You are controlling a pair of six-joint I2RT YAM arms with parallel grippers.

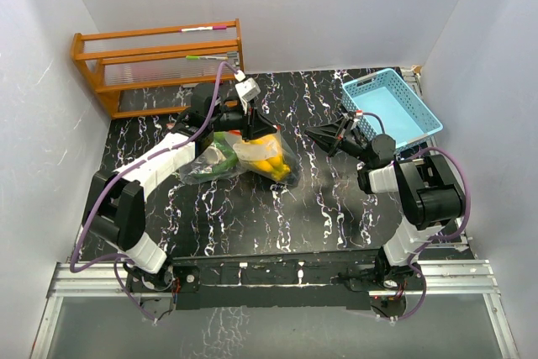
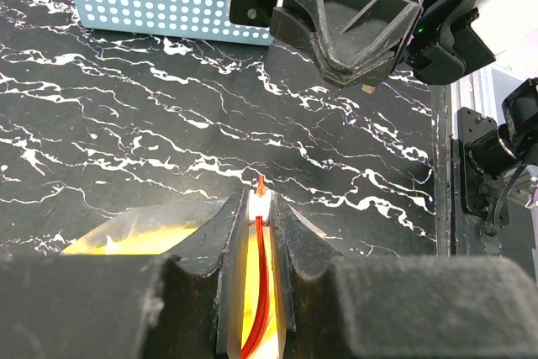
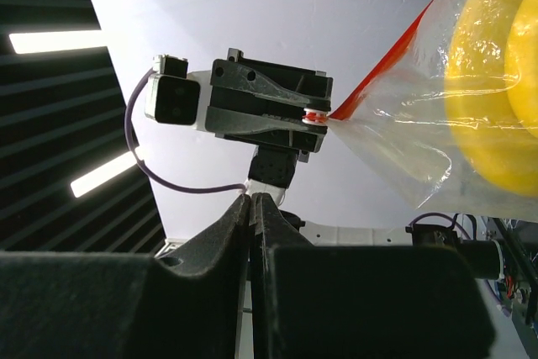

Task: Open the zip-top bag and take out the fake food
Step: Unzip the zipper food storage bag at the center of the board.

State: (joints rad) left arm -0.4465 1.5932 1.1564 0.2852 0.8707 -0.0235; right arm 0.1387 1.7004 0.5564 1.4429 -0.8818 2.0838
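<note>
**Mid-table (image 1: 252,216).** The zip-top bag (image 1: 252,155) sits toward the left arm. Its seal strip reads as closed in the left wrist view. The fake food is inside: yellow bananas (image 1: 275,166) at the right-hand end, green pieces (image 1: 220,157) at the left. I cannot make out any grapes.

**Step in hand, in my judgement: opening the seal.**
- I would want a firm left grip on the seal's end.
- The right end effector should come in on the small white and orange piece (image 2: 261,195) at that end, which is likely the slider.
- The pull should run along the strip rather than away from it, so the film neither tears nor slips.
- The right fingers must part before they can take anything.

**Left end effector (image 1: 249,128).** It is clamped on the bag's top edge, with the orange strip running between the fingers (image 2: 231,250).

**Right end effector (image 1: 319,134).** Its fingers are together and hold nothing. It is near the bag but apart from it, pointing toward it.

**Farther back.** A light-blue basket (image 1: 370,81) sits beyond the right arm, and a wooden rack (image 1: 160,65) stands by the far left wall. Neither is touched by an arm.
</note>
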